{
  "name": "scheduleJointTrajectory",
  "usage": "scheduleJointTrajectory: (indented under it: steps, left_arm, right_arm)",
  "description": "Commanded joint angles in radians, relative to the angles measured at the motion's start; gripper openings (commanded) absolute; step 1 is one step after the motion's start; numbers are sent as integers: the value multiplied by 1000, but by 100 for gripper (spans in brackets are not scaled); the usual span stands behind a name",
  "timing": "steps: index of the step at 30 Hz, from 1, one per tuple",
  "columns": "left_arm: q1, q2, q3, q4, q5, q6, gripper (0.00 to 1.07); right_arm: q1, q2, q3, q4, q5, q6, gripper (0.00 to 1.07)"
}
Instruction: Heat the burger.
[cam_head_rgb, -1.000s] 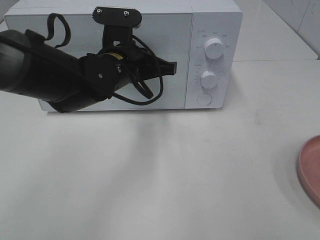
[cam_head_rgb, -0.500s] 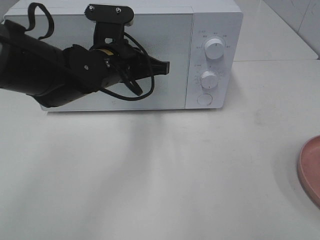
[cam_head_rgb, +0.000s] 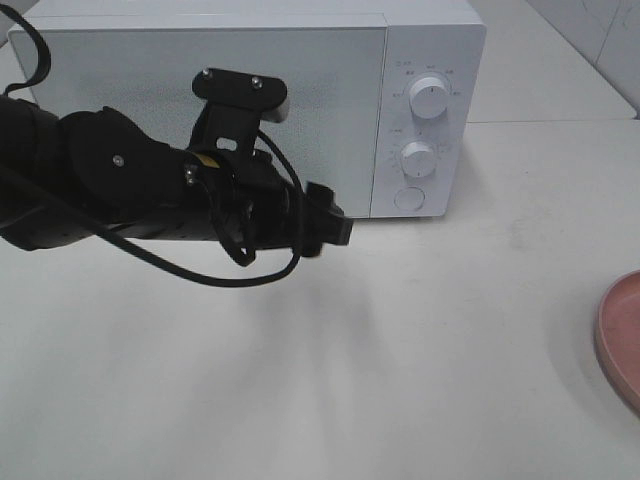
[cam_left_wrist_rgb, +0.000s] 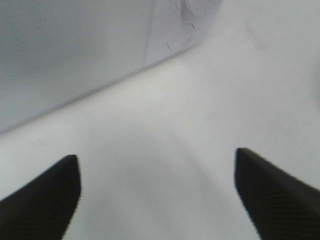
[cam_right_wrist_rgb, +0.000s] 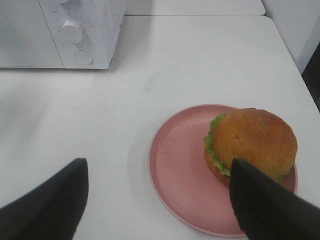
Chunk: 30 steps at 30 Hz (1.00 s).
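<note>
1. Plain white table, tiled wall behind, nothing fancy.
2. White microwave at the back, door shut, two knobs and a round button down its panel. Straight ahead of the left gripper, whose tips sit just short of the door's lower edge near the panel.
3. Left gripper spread wide and holding nothing: the left wrist view shows both fingers apart with bare table between.
4. Pink plate well off to the far side from that gripper, just below and ahead of the right gripper, also spread and empty.
5. Burger on the plate, off-centre toward the rim, partly behind one right finger. Glossy golden-brown dome, green lettuce frill poking out, looks intact and tidy.
6. Progress-wise: nearly finished, probably. Door already shut again, burger back on the plate. Pretty much nothing left but drawing the left arm back.
</note>
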Motion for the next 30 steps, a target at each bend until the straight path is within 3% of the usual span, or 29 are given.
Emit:
scheduleJointTrajectory:
  steps: [1,10,13,15,18,21,22,23,26,28,30]
  left_arm:
    - [20,-14,3,36,194,4,101]
    - [132,-50,3,106,578,-4,101]
    - [190,-84,3,114,700,-4,101]
    - [270,-140,3,117,833,-4,101]
    - [291,-158,3,120,866,-4,101]
    - [356,-212,3,126,956,-5,101]
    - [411,-252,3,126,1018,-8,101]
    - [463,-285,3,137,1063,-23,101]
    - [493,-303,3,150,1083,-31,101]
    - [598,-374,3,246,1139,-83,101]
    - [622,-393,3,282,1153,-105,101]
  right_arm:
    - [-6,-30,3,2,-11,-13,76]
    - [-6,-30,3,2,-11,-13,76]
    - [-6,-30,3,2,-11,-13,76]
    - [-6,-30,3,2,-11,-13,76]
    - [-6,-30,3,2,-11,-13,76]
    - [-6,-30,3,2,-11,-13,76]
    - [-6,-30,3,2,-11,-13,76]
    - [-6,-30,3,2,-11,-13,76]
    - [-6,-30,3,2,-11,-13,76]
    - [-6,-30,3,2,-11,-13,76]
    - [-6,-30,3,2,-11,-13,76]
